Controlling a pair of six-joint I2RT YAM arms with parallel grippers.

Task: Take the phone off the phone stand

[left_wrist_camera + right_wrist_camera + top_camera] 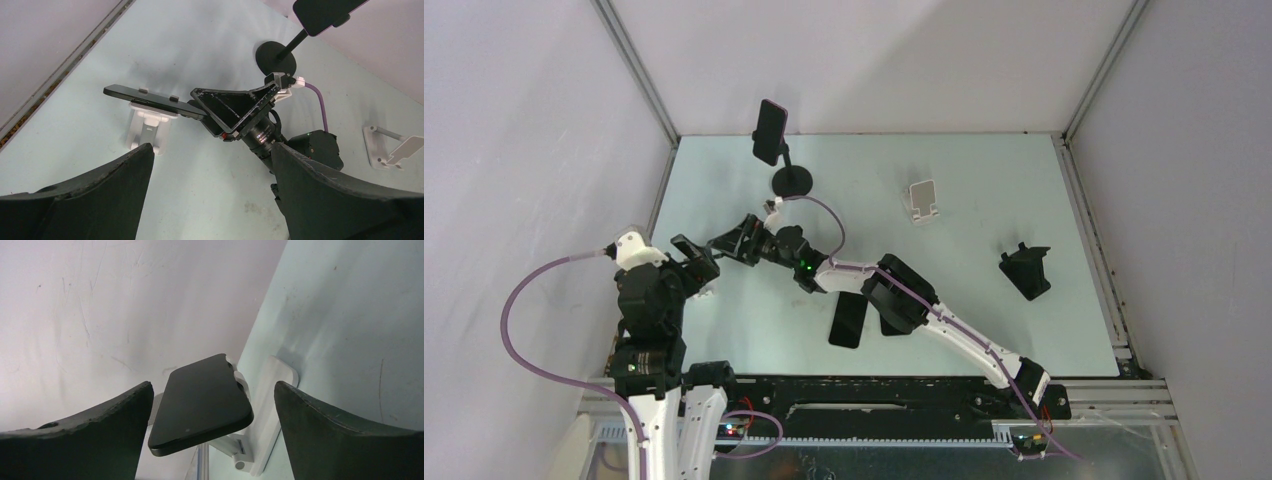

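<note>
A black phone (pixel 202 402) lies face up on a small white phone stand (pixel 265 415) close to the left wall. My right gripper (pixel 212 385) is open, one finger on each side of the phone's near end, with a gap on both sides. From the left wrist view the same phone (pixel 150 99) rests on the stand (pixel 147 129), and the right gripper (pixel 235 107) meets its right end. My left gripper (pixel 211 147) is open and empty, high above the table. In the top view both grippers (pixel 692 262) (pixel 724 243) crowd the left side and hide the stand.
A second phone (pixel 770 130) sits clamped on a tall pole stand with a round base (pixel 792 182) at the back. An empty white stand (pixel 923 200) and a black stand (pixel 1026 270) are to the right. A dark phone (pixel 848 322) lies flat under the right arm.
</note>
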